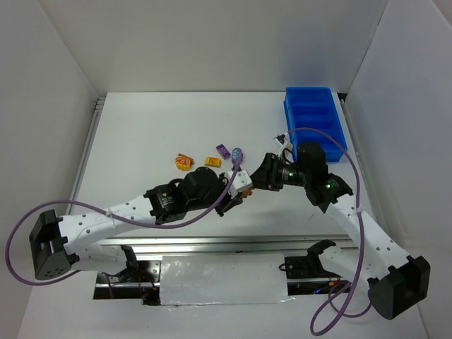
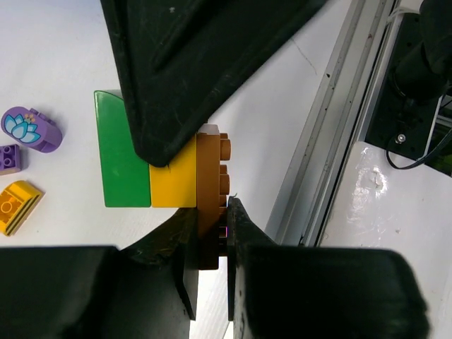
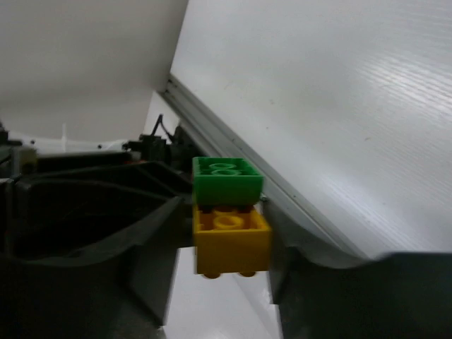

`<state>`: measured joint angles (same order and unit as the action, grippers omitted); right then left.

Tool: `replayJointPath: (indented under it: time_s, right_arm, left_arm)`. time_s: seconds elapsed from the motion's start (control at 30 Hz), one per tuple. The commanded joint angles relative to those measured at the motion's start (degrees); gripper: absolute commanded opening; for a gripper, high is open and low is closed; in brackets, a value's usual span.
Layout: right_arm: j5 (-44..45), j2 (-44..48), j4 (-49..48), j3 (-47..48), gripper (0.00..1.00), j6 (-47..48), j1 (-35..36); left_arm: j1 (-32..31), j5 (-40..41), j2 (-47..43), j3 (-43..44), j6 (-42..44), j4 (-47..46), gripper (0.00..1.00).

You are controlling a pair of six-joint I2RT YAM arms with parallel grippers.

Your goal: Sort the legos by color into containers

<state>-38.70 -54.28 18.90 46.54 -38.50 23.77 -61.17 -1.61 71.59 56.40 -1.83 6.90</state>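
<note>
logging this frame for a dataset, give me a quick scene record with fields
left tool: shut on brown brick
right tool: shut on yellow brick
stack: green brick, yellow, brown joined in a row, held between both tools
loose: orange piece, yellow piece, purple brick, purple round piece
tray: far right corner, no bricks seen in it
progress: nothing sorted yet

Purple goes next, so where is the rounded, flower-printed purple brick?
The rounded purple brick lies near the middle of the top view, just right of the small purple brick, with the yellow brick further left.
</note>
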Motion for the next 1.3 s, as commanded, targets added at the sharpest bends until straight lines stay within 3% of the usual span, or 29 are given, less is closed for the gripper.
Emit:
replayJointPath:
  time_s: [0.0,0.07,0.1,0.17,0.2,0.23,0.3,0.33,0.57,0.7,0.9,1.07,1.2,1.27]
  right_arm:
    - [-3.8,0.8,-3.3,0.0,0.49,0.2,0.4]
    - [-4.0,1.4,-4.6,-0.3,0.26,-0.4,0.4]
    - [-3.7,1.6,-5.0,-0.1,0.06,-0.3,0.4]
    - [-3.5,2.0,-6.1,-0.4,0.01,-0.3,0.5]
    - [-4.0,2.2,-7.7,-0.7,0.00,-0.3,0.4]
    - [-4.5,2.9,-9.1,-1.6,0.00,-0.8,0.3]
    - [-4.7,4.1,-13.0,-2.7,0.00,-1.7,0.4]
    - [-4.6,4.4,-14.2,-3.1,0.00,-2.4,0.4]
    - [3.7,10.9,-24.2,-8.0,0.00,-3.2,0.4]
    - [8.0,16.4,-33.7,-12.3,0.00,-3.9,0.4]
    - [17.6,21.1,-39.3,-15.1,0.00,-3.6,0.1]
    - [20.7,26.0,-48.8,-19.1,0.00,-4.9,0.0]
    - [22.9,27.6,-53.1,-20.0,0.00,-5.4,-0.2]
    - [23.7,28.0,-57.4,-21.2,0.00,-6.7,-0.3]
  left_arm:
    - [-0.5,-0.2,-2.3,1.5,1.2,-2.1,0.00]
    - [-0.6,-0.4,-2.4,1.5,1.2,-2.1,0.02]
    - [-0.6,-0.6,-2.7,1.4,3.1,-2.1,0.08]
    - [-0.6,-0.9,-3.2,0.6,3.2,-2.8,0.18]
    - [-0.6,-0.5,-4.3,0.2,2.6,-3.4,0.39]
    - [-0.6,1.0,-4.8,-0.8,2.4,-4.1,0.50]
    - [-0.6,1.4,-6.6,-1.7,0.2,-5.7,0.92]
    - [-0.6,1.4,-7.3,-2.4,-0.3,-6.0,1.00]
    - [-0.6,7.5,-9.1,-2.0,-7.0,-8.0,1.00]
    - [-0.5,9.5,-8.8,1.9,-16.6,-7.5,1.00]
    - [0.8,1.3,-9.0,6.8,-25.6,-6.6,1.00]
    - [2.5,1.3,-10.7,5.6,-37.9,-12.0,1.00]
    - [3.7,6.9,-10.5,4.1,-45.1,-12.5,1.00]
    - [4.8,3.3,-11.7,1.4,-48.2,-18.1,0.99]
